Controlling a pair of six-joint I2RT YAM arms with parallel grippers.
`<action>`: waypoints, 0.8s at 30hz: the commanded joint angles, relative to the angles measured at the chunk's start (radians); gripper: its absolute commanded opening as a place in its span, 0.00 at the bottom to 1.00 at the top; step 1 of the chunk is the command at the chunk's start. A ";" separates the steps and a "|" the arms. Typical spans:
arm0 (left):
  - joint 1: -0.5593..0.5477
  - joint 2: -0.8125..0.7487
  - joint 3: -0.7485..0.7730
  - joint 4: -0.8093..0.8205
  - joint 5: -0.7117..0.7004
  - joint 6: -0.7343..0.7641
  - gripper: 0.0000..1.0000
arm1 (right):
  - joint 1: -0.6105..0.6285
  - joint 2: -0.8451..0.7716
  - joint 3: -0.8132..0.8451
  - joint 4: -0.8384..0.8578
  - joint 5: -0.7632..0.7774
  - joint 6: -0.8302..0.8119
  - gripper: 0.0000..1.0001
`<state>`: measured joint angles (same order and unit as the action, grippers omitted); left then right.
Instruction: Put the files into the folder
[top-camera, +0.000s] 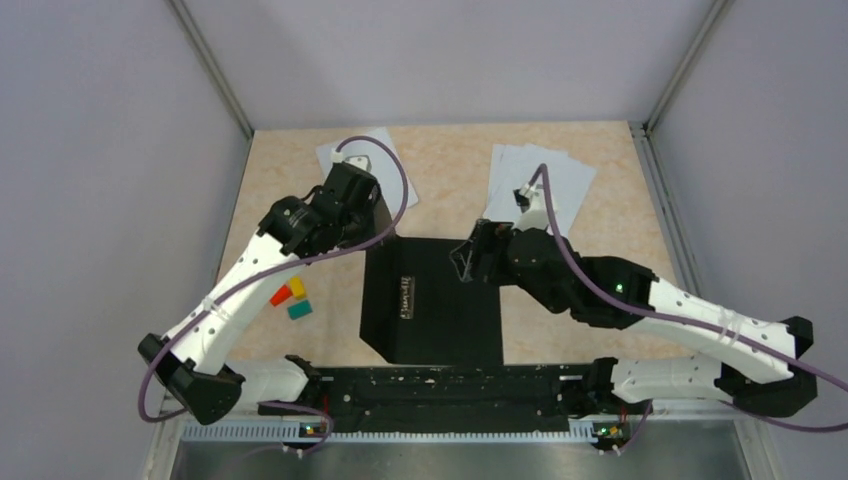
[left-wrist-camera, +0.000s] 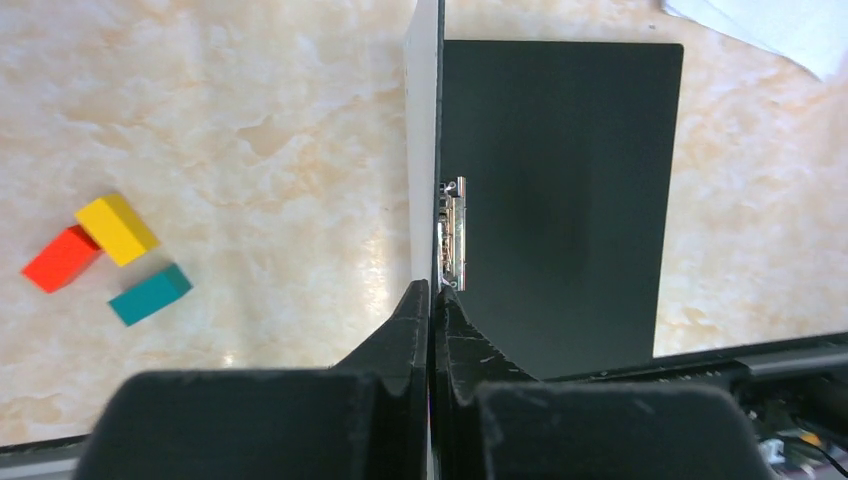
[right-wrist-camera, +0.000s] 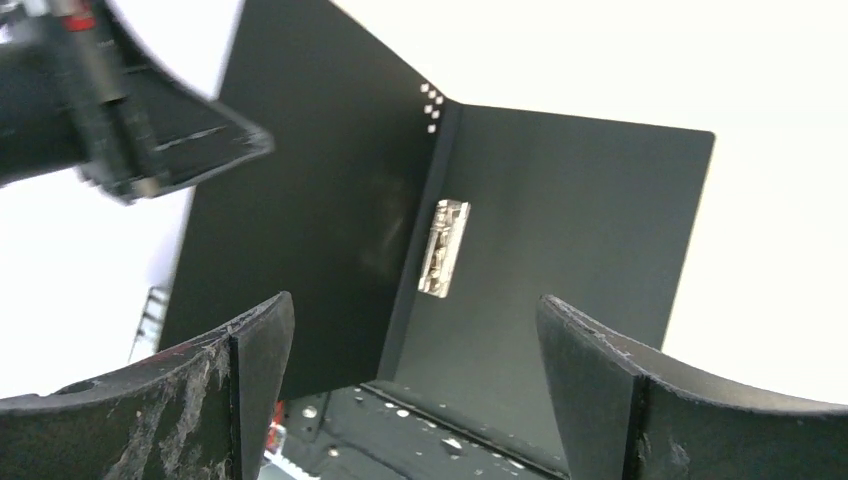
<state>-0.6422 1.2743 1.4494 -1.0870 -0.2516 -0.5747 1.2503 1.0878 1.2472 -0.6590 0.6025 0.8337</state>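
Observation:
The folder (top-camera: 450, 310) lies open mid-table, black inner faces up, a metal spine clip (left-wrist-camera: 452, 235) at its fold. Its left cover (left-wrist-camera: 422, 150) stands upright, seen edge-on in the left wrist view. My left gripper (left-wrist-camera: 432, 295) is shut on that cover's edge, and in the top view it (top-camera: 380, 230) is at the folder's far left corner. My right gripper (right-wrist-camera: 412, 305) hangs open above the folder's right face (right-wrist-camera: 570, 230), holding nothing; from above it (top-camera: 465, 260) is near the far edge. The files lie as white sheets at back right (top-camera: 545, 180) and back left (top-camera: 372, 160).
Yellow (left-wrist-camera: 117, 228), orange-red (left-wrist-camera: 62, 258) and teal (left-wrist-camera: 150, 294) blocks lie on the marble table left of the folder. The black base rail (top-camera: 440, 385) runs along the near edge. Grey walls close in the table on three sides.

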 joint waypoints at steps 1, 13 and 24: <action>0.005 -0.080 -0.046 0.135 0.122 -0.051 0.00 | -0.074 -0.084 -0.055 -0.149 -0.033 -0.008 0.89; 0.012 -0.272 -0.296 0.338 0.228 -0.146 0.00 | -0.117 -0.113 -0.060 -0.254 -0.066 -0.025 0.92; 0.065 -0.370 -0.441 0.358 0.280 -0.104 0.00 | -0.117 -0.064 -0.104 -0.213 -0.107 0.000 0.92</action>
<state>-0.5869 0.9379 1.0431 -0.7933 -0.0334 -0.6914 1.1442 0.9981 1.1511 -0.9012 0.5198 0.8303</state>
